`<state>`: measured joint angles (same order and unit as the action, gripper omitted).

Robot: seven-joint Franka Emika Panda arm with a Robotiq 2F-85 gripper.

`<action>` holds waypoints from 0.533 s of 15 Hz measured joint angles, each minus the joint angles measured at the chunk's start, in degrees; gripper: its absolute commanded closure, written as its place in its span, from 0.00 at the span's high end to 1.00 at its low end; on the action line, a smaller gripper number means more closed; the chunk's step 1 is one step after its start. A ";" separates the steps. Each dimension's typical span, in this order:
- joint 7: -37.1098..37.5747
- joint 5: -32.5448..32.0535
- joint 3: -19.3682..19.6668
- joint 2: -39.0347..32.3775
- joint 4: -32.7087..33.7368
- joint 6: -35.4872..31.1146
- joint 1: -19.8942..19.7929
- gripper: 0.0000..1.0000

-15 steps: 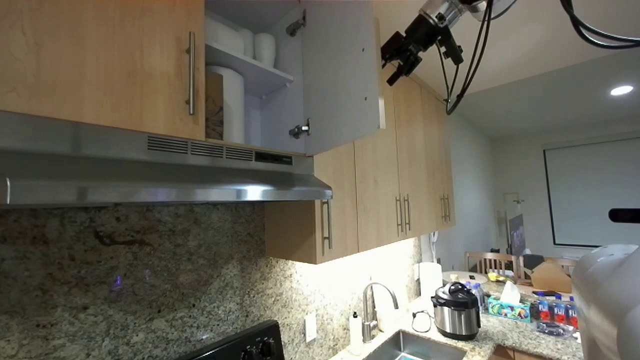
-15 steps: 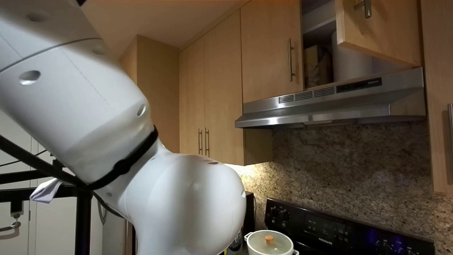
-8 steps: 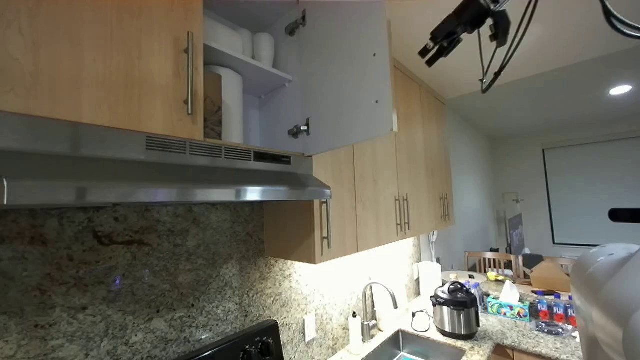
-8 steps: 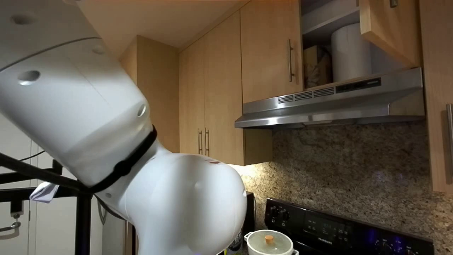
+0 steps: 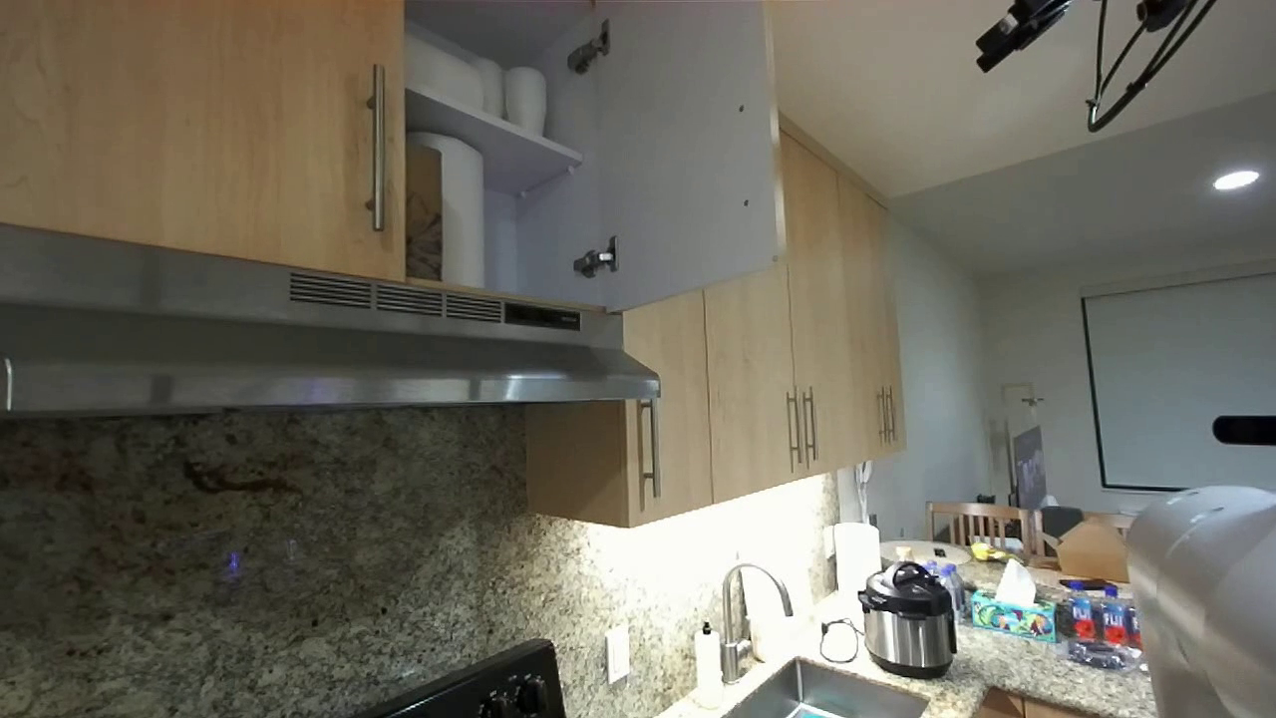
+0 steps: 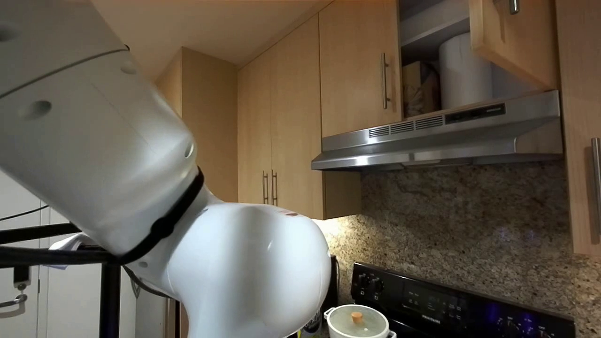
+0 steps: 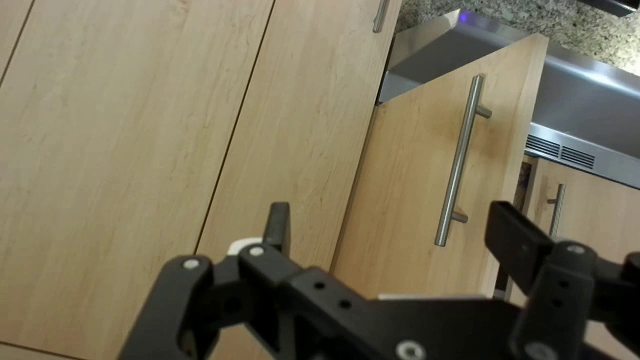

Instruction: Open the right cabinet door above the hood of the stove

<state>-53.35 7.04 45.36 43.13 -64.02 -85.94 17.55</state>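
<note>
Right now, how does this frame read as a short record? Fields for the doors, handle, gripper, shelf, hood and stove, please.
Right cabinet door: swung open, white inner side showing
Steel bar handle: on that door, not gripped
Twin door: closed
Gripper: open, holding nothing, away from the door
Shelf: white items on top; brown box and white cylinder beneath
Hood: below both doors
Stove: black, partly visible; lidded white pot near one end
</note>
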 measured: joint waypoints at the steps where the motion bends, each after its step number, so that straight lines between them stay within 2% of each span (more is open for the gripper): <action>1: -0.37 -0.87 0.38 -0.46 1.51 0.47 1.27 1.00; 4: -2.63 -3.78 0.54 -2.52 4.23 1.68 4.08 1.00; 8: -8.59 -6.00 -1.68 -4.93 4.45 3.52 4.32 1.00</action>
<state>-61.94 1.03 43.69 38.20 -59.57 -82.42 21.87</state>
